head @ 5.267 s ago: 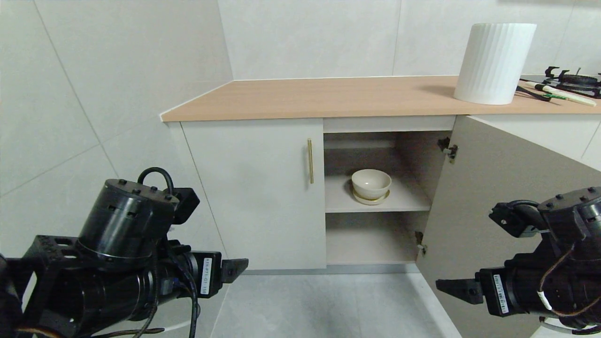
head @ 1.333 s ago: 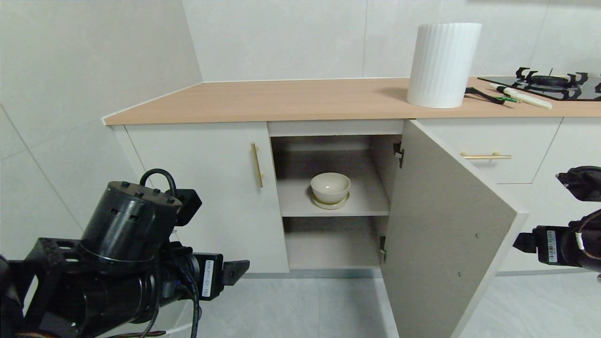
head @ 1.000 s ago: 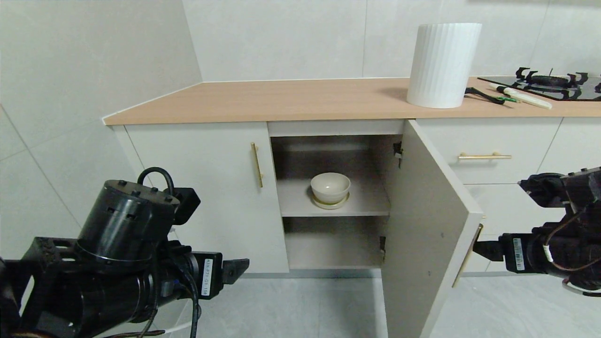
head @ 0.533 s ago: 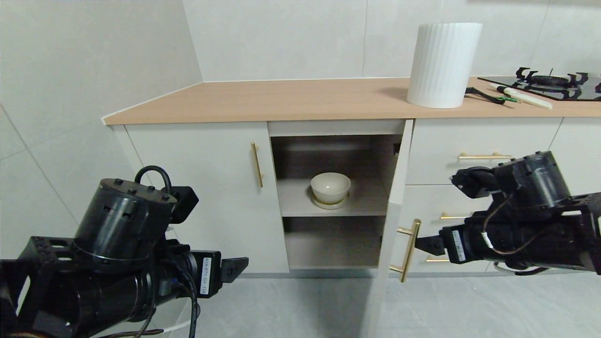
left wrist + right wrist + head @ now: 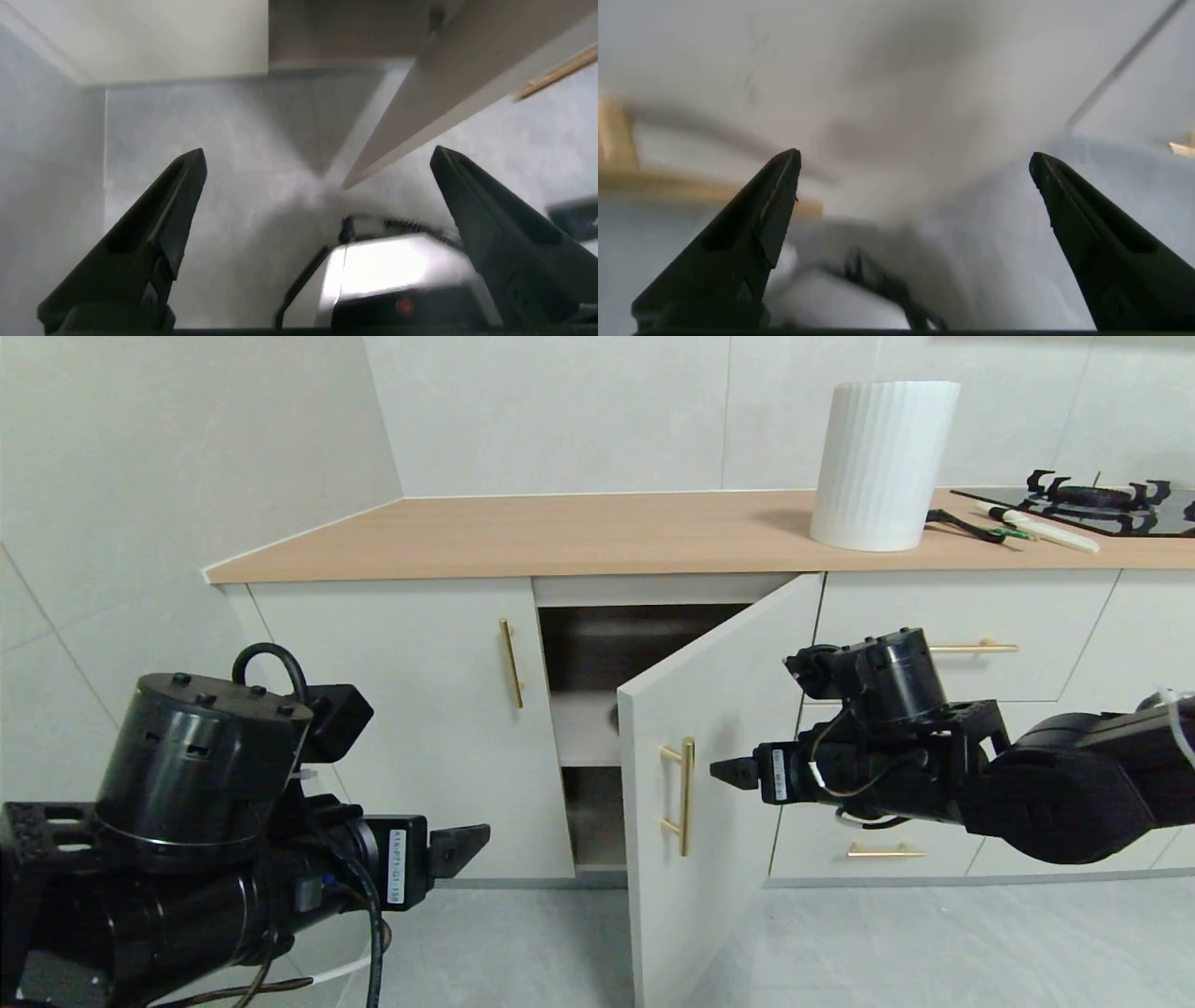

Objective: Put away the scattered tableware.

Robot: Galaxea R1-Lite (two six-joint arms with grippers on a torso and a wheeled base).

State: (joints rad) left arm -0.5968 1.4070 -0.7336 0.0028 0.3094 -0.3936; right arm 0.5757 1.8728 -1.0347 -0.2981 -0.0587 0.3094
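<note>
**Door swinging shut on the stowed bowl**

My right gripper, fingers released and empty, has swung the cabinet door from wide open to half closed, just 3 o'clock of its handle. The bowl on the shelf is now screened. Left gripper, at 7 o'clock, is released too. Nearly done, I'd say.

White ribbed cyl. upright on wood counter; utensils just beside, by gas hob.

The tabletop is wood brown. The cupboard door is pale grey with a gold handle. The tall pot is white with lines up and down. The left claw and right claw are black.
</note>
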